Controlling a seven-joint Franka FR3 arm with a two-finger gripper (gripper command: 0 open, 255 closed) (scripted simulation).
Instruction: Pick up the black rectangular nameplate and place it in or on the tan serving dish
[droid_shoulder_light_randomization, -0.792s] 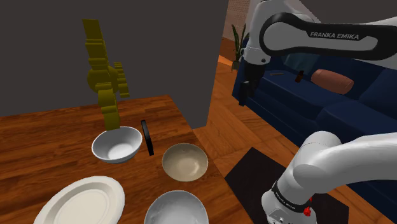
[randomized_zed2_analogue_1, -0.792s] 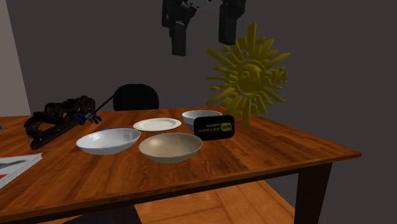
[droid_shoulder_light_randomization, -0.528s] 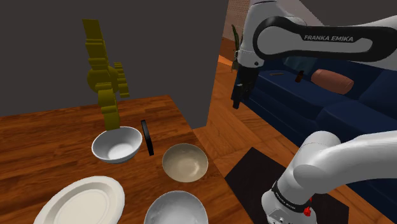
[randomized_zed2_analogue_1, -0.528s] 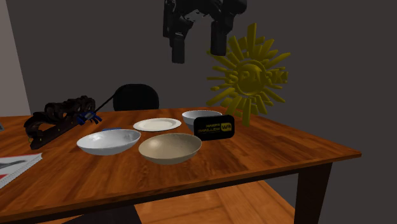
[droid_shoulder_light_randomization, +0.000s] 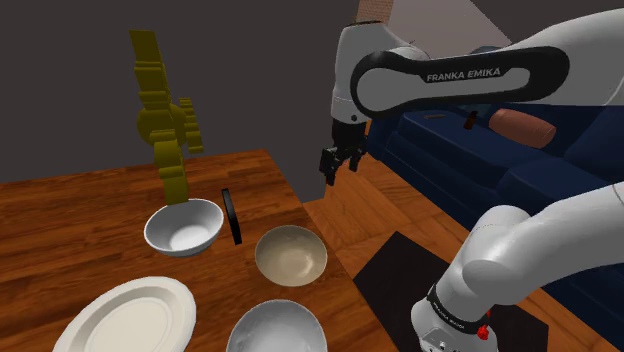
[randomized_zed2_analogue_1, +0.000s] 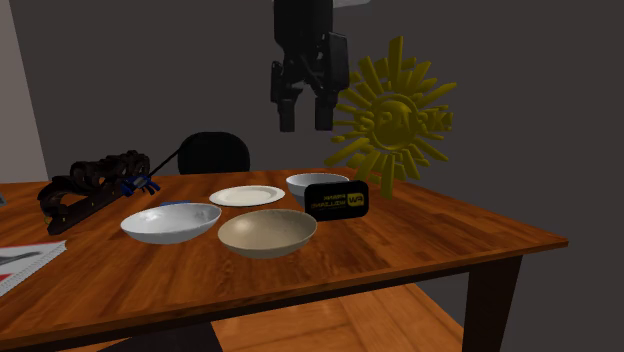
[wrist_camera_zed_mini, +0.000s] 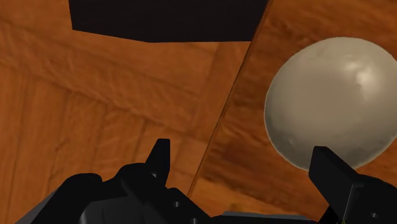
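The open, empty fingers (randomized_zed2_analogue_1: 285, 108) are best lowered from the frame's upper middle squarely astride the upright black nameplate (randomized_zed2_analogue_1: 337, 198), stood centre-frame on the counter (randomized_zed2_analogue_1: 430, 225) just beside the tan dish (randomized_zed2_analogue_1: 268, 230).

Open air above the tan dish (droid_shoulder_light_randomization: 290, 253); the nameplate (droid_shoulder_light_randomization: 233, 217) stands just beside.

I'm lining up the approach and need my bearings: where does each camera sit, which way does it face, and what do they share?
Shoulder view: beside and behind the arm's base, looking down over the table; white arm and open gripper show.
Second exterior view: low beside the table, facing the black nameplate front-on; gripper shows up high.
Wrist view: on the hand, looking down at the table edge and floor; both black fingers show, apart.
Shared: the tan dish in all three; the nameplate in both exterior views.
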